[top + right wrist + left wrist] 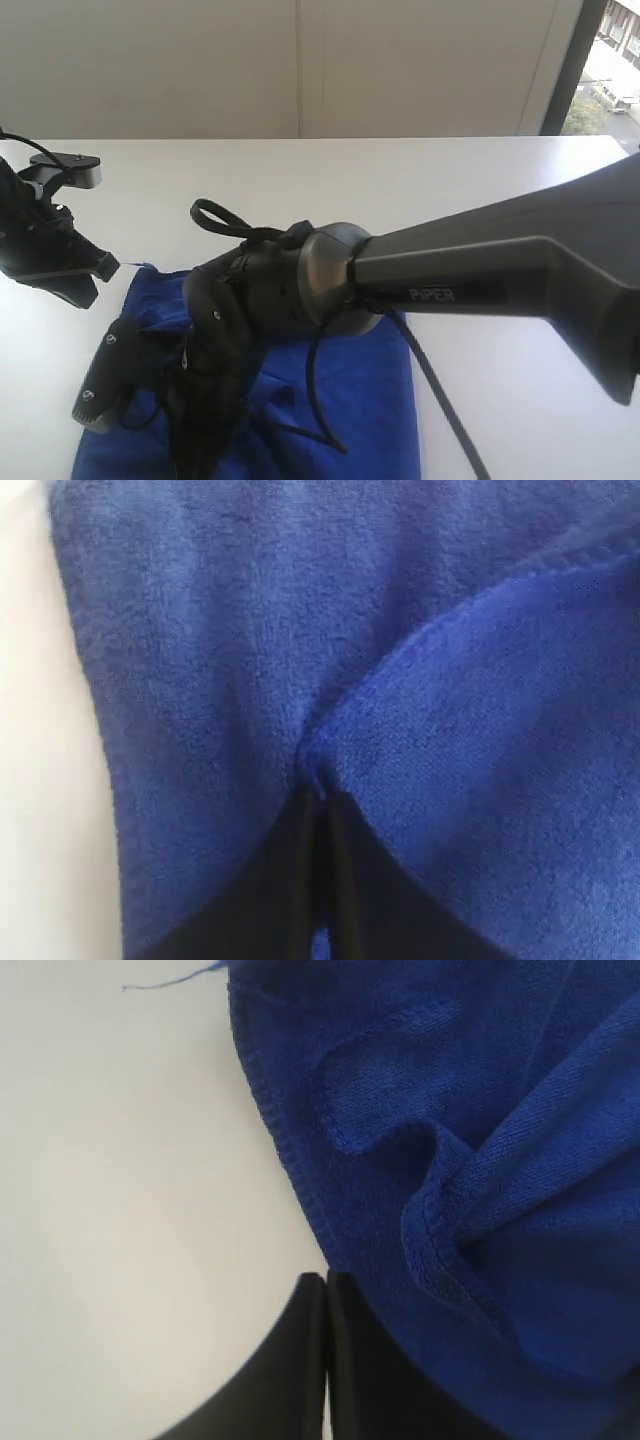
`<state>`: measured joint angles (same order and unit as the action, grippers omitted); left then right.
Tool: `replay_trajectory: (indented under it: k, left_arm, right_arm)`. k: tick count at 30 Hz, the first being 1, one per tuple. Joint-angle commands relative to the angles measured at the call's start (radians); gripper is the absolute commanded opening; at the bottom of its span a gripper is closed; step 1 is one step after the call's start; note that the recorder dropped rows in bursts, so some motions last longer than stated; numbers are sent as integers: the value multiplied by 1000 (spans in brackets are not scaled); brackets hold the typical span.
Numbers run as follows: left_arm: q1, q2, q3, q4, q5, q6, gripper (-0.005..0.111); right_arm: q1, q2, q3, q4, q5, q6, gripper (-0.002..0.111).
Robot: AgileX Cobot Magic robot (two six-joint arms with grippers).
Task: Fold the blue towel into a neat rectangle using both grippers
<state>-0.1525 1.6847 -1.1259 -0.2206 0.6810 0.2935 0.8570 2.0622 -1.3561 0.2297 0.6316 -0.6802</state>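
Note:
The blue towel [355, 400] lies rumpled on the white table [420, 180], with folds and stitched edges showing in the left wrist view [470, 1110]. My left gripper [326, 1282] is shut with nothing between its jaws. It hovers just beside the towel's edge, near the far left corner [103, 268]. My right arm [300, 285] reaches across over the towel and hides its middle. The right gripper [320, 792] is shut on a raised fold of the blue towel [230, 630], and cloth shows between its jaws.
A loose blue thread [165, 982] trails from the towel's corner onto the table. Black cables [420, 370] hang from the right arm over the cloth. A wall and a window [610, 60] stand behind the table's far edge.

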Motion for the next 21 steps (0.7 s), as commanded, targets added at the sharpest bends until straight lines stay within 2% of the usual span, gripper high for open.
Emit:
replay_trajectory:
  k: [1,17,21]
  left_arm:
    - [1,0,-5,-16,14,2,0]
    - [1,0,-5,-16,21,2,0]
    - [1,0,-5,-16,19,2,0]
  right_arm:
    - [0,-48,1,-51,39,36,0]
    - [0,-26,1,-23,43,33,1]
    - [0,-26,1,-23,44,33,15]
